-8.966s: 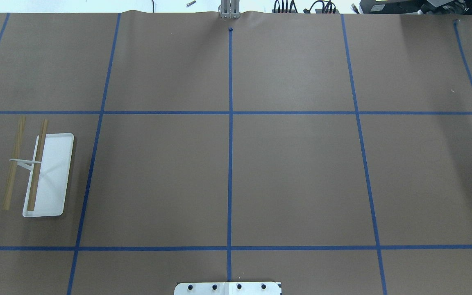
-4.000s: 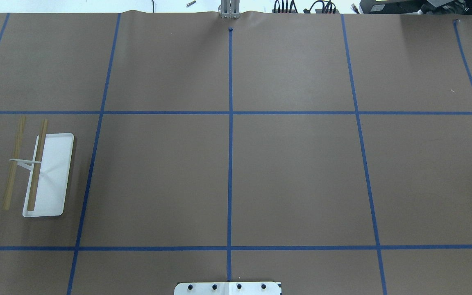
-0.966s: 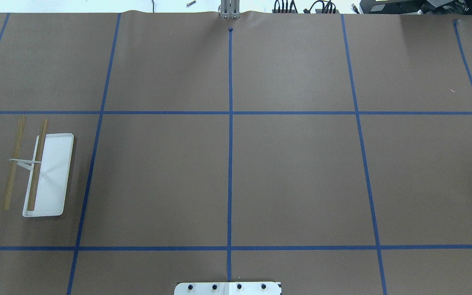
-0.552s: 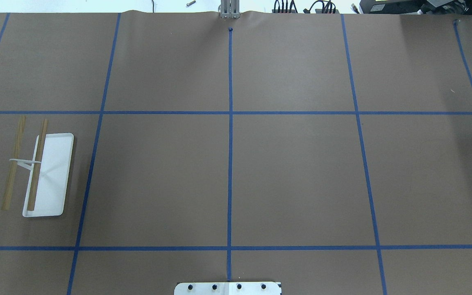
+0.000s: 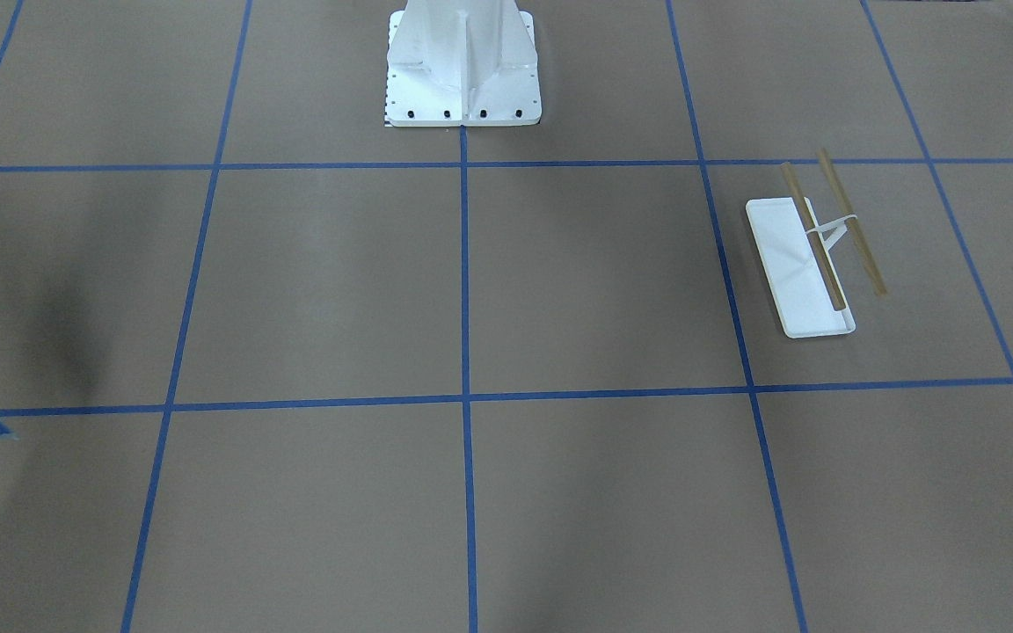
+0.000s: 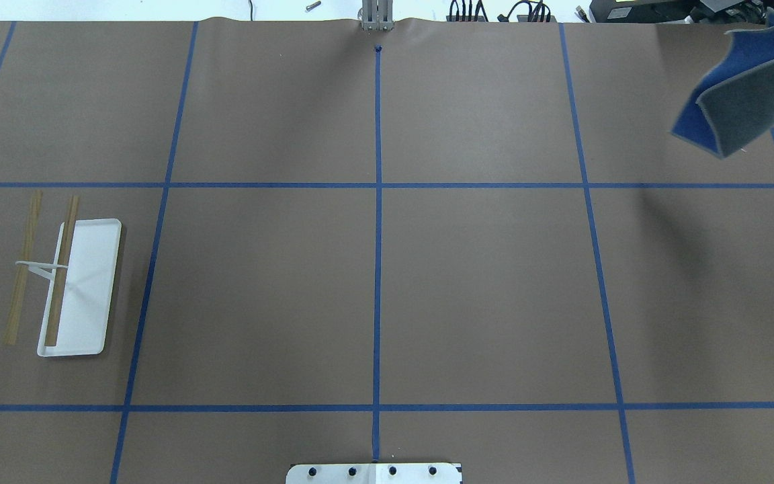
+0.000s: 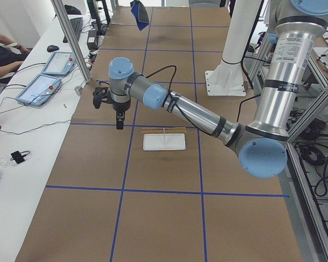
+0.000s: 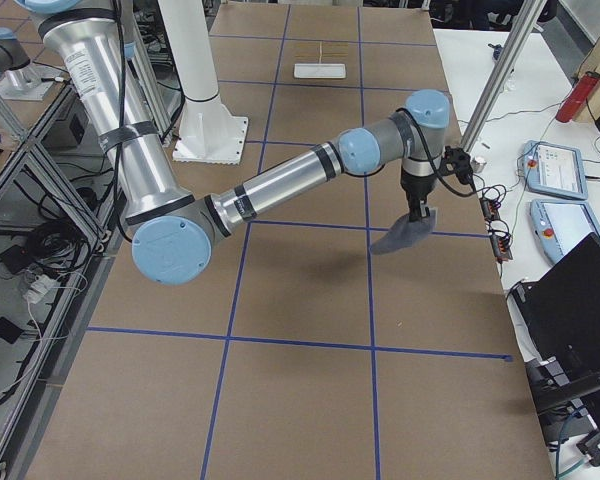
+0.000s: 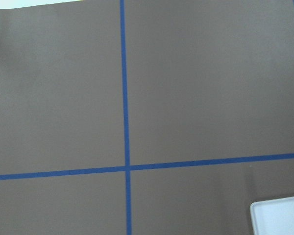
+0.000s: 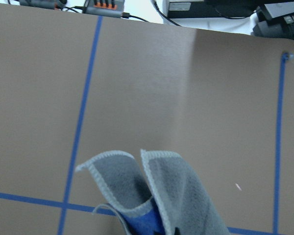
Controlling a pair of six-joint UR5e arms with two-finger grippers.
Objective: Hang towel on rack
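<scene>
Rack (image 6: 91,296) sits bare at frame left on the worktop (image 6: 259,296), both rods (image 6: 61,269) free. Left pincer (image 7: 119,124) hangs near it, open or closed can't tell. Towel (image 6: 740,101) dangles upper right, clear of worktop, right pincer (image 8: 418,212) clamped on its top edge, likely so it drapes freely for the rods.

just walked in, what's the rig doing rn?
The right gripper holds the towel up by one edge; it hangs folded in the air over the far right area of the table. The rack stands at the robot's left, both rods bare. The left gripper hovers near the rack with nothing visible in it.
</scene>
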